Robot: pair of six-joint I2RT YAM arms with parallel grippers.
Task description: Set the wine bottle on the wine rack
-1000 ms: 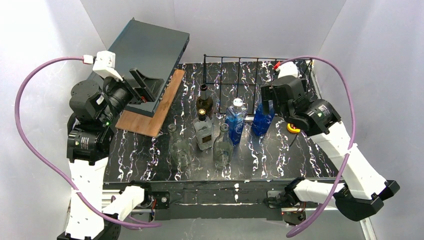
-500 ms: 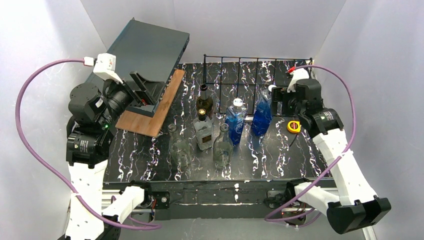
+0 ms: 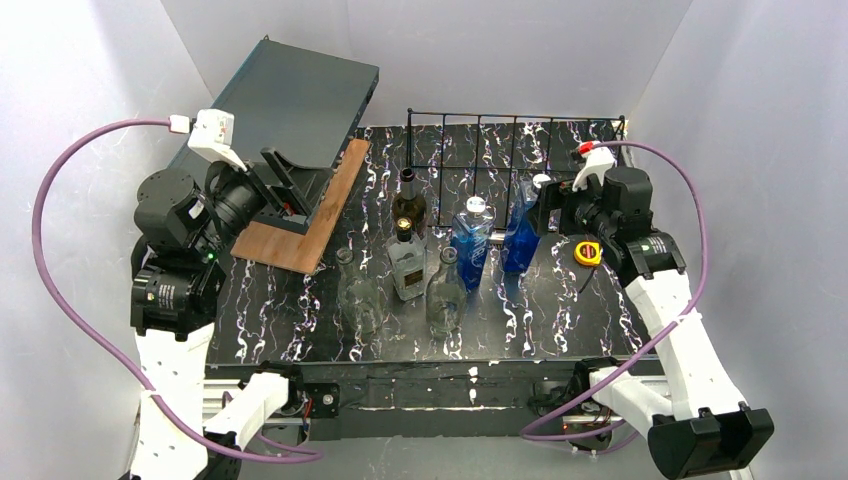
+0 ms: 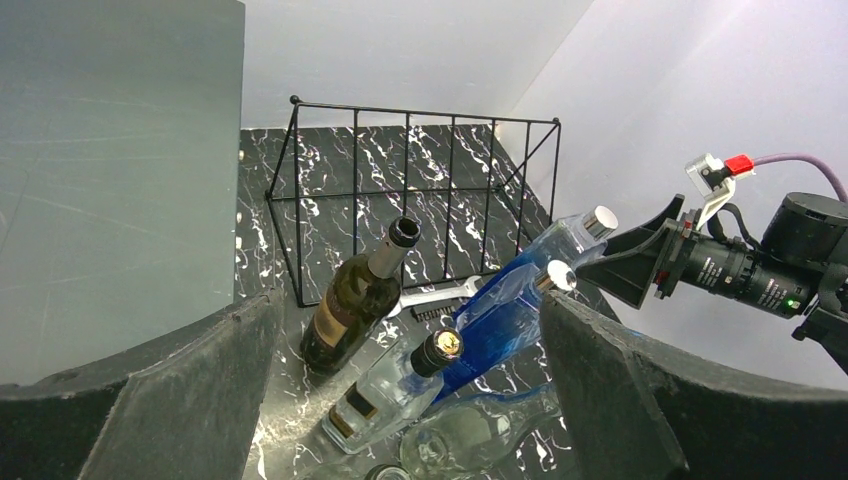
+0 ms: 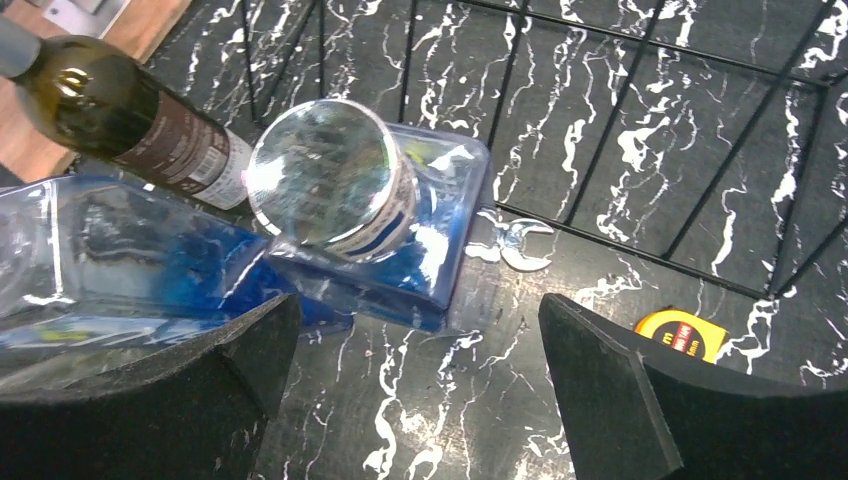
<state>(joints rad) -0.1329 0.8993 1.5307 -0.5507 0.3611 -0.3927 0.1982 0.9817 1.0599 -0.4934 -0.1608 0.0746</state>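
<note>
Its right hand (image 3: 548,207), now swung round beside the right blue bottle (image 3: 522,235), gapes wide and empty, while the wine bottle (image 3: 408,203) stands ungrasped on the desk (image 3: 560,300) before the rack (image 3: 515,117).

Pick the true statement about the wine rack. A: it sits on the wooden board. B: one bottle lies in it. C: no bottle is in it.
C: the wine rack is bare wire with nothing in its slots, and the wine bottle stands in front of it.
</note>
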